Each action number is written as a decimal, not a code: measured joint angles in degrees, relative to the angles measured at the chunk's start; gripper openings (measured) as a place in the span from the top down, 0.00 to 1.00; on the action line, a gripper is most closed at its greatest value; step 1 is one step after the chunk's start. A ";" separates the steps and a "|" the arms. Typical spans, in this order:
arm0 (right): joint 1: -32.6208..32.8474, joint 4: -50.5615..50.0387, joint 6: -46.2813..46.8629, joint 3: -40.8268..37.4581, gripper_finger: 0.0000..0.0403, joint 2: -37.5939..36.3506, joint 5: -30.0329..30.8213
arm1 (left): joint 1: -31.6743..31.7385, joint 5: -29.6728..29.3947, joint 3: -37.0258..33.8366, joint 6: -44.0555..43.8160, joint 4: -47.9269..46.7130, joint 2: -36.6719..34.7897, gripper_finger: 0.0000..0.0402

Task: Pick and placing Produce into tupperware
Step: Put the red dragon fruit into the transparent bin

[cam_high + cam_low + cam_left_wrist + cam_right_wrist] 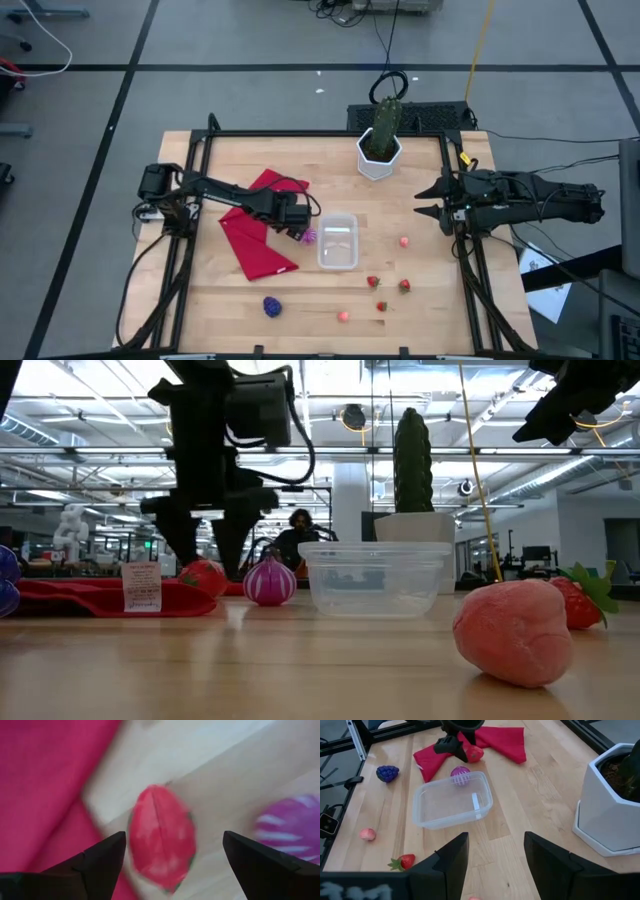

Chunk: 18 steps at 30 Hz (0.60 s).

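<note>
A small red toy fruit (161, 837) lies on the wood beside the red cloth's edge, left of the clear tupperware (338, 241). My left gripper (298, 228) points down over it, open. Its two fingers (107, 852) stand on either side of the fruit, apart from it. A purple-and-white striped piece (295, 827) lies close by, between the red fruit and the tupperware (452, 800), which holds no produce. My right gripper (424, 200) hangs open above the table's right edge with nothing between its fingers.
A red cloth (258, 235) lies left of the tupperware. A white pot with a green cactus (379, 150) stands at the far middle. Loose produce lies toward the near edge: a purple cluster (272, 306), three strawberries (373, 282) and pink pieces (344, 316).
</note>
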 joint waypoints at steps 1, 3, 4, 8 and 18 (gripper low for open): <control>0.00 0.02 -0.01 0.00 0.54 0.02 0.00 | 0.02 0.52 0.02 0.26 0.31 0.45 0.16; 0.02 0.27 0.01 0.00 0.54 0.00 0.00 | 0.04 1.36 -0.02 0.80 0.42 1.64 0.16; 0.00 0.36 0.00 0.00 0.54 0.00 -0.02 | 0.04 1.75 -0.04 0.93 0.68 1.91 0.16; 0.01 1.08 -0.01 0.00 0.54 0.00 -0.01 | 0.04 2.02 -0.04 1.08 0.93 1.92 0.16; 0.02 1.92 -0.01 0.00 0.54 0.01 -0.01 | 0.04 1.74 -0.04 1.06 1.54 1.23 0.16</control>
